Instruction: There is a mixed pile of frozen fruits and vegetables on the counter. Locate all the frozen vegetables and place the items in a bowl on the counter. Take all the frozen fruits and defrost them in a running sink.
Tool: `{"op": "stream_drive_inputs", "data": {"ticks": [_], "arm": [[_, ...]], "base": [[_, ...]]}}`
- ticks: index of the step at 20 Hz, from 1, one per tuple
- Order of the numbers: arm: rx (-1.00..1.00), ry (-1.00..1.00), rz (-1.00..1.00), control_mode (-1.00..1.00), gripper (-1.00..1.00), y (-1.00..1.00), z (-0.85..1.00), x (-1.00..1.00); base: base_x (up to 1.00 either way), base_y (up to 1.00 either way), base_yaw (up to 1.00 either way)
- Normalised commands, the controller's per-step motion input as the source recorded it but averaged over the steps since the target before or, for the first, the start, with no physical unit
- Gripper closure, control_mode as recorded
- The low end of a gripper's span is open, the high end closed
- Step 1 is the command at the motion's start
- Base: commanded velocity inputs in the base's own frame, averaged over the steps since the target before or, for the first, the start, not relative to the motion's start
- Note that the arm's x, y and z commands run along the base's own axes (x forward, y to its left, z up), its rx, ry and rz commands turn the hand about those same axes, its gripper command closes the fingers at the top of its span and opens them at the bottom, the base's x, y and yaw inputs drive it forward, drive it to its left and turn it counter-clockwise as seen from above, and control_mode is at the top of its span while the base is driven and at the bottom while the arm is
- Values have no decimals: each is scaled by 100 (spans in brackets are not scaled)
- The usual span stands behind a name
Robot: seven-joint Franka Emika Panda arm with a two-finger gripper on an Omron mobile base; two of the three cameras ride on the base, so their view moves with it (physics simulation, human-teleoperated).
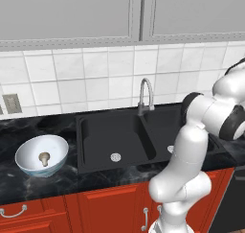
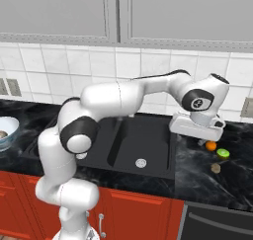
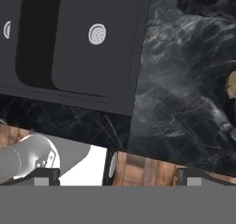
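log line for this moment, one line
gripper: open, empty, above counter right of sink | bowl: one mushroom piece inside | counter: orange ball, green ball, tan piece

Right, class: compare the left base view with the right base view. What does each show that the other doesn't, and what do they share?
Left base view alone: the whole of the mushroom piece lying inside the bowl, and the curved faucet.

Right base view alone: the open end effector above the counter, with the orange ball, green ball and second mushroom piece beside it.

Both: the black sink, the black counter, red cabinets, white tiles.
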Motion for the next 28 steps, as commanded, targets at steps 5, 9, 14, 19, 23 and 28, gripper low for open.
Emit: {"op": "stream_drive_inputs", "data": {"ticks": [5,9,14,19,23,28], "arm": [[-7,-1,-1,-100,-100,0,-1,31],[-1,-12,-5,-100,-100,0,-14,49],[-3,-4,-18,-100,-100,-21,-24,15],[-7,0,-23,-100,-100,-28,-5,0],[-8,3,-21,-100,-100,-22,-11,0],[-8,1,-16,-100,-100,-9,-36,5]], "base": [[0,0,0],[0,0,0],[0,0,0],[0,0,0],[0,0,0],[0,0,0]]}}
